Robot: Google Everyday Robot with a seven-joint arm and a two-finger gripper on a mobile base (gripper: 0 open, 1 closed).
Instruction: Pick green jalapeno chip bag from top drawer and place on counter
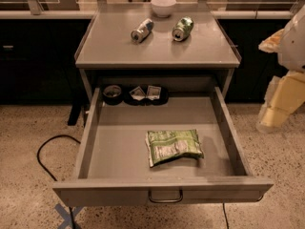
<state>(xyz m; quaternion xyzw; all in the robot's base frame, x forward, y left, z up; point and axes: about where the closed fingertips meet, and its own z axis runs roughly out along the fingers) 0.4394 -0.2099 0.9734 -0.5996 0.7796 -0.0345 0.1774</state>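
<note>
The green jalapeno chip bag (173, 146) lies flat in the open top drawer (95, 142), right of its middle, white label panel facing up. The drawer is pulled fully out, with its loop handle (165, 197) at the front. The counter (109, 46) is the grey table top above it. My gripper (275, 109), pale yellow and white, hangs at the right edge of the camera view, outside the drawer's right wall and apart from the bag.
On the counter lie a silver can (142, 30) and a green-and-silver can (182, 28), with a white bowl (163, 6) behind them. Small dark items (136, 94) sit at the drawer's back. A black cable (45, 159) loops on the floor at the left.
</note>
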